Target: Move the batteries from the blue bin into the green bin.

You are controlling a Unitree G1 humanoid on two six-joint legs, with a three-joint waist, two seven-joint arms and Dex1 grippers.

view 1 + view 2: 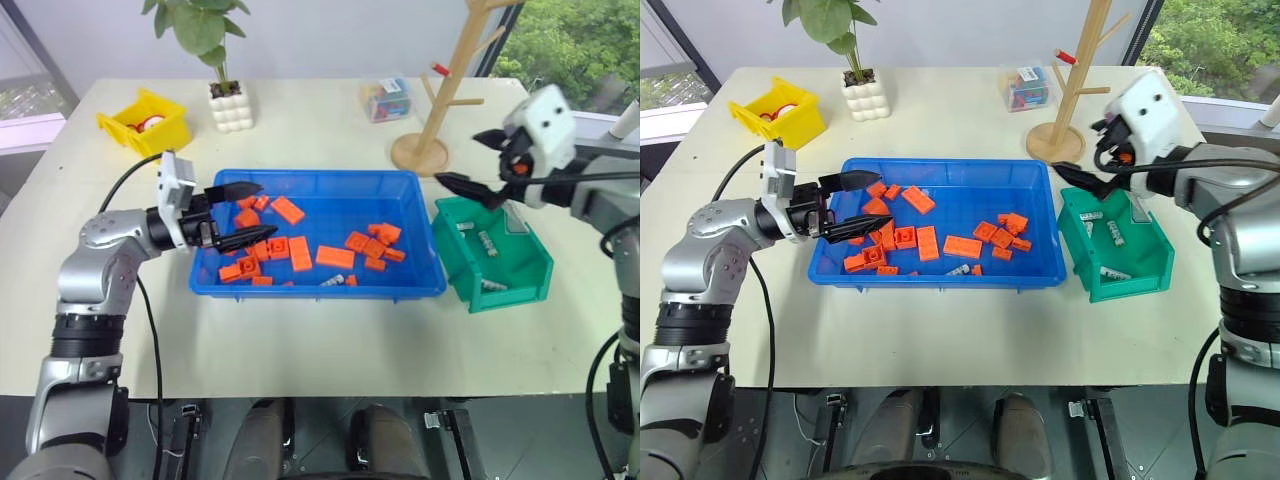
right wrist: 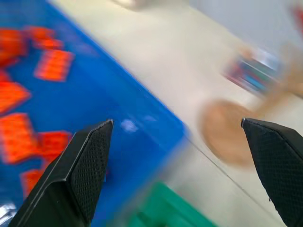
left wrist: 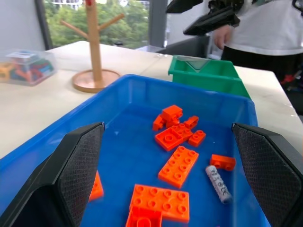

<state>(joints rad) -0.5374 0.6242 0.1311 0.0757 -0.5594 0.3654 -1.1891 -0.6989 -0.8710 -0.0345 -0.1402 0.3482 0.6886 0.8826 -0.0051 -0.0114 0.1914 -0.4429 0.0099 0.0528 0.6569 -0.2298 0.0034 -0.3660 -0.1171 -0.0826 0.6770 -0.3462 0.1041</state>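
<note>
The blue bin [image 1: 320, 177] lies mid-table with several orange blocks [image 1: 300, 252] in it. One battery [image 1: 333, 280] rests near its front wall, also visible in the left wrist view as a silver cylinder [image 3: 218, 183]. To the right stands the green bin [image 1: 520, 270], with four batteries [image 1: 487, 243] inside. My left gripper [image 1: 266, 210] is open and level over the blue bin's left end, holding nothing. My right gripper [image 1: 457, 157] is open and empty above the green bin's far left corner, pointing toward the blue bin.
A yellow bin [image 1: 145, 120] sits at the far left and a potted plant [image 1: 231, 105] behind the blue bin. A wooden peg stand [image 1: 430, 150] and a clear box of coloured pieces [image 1: 387, 99] stand at the back right. A person in white [image 3: 265, 28] stands beyond the table.
</note>
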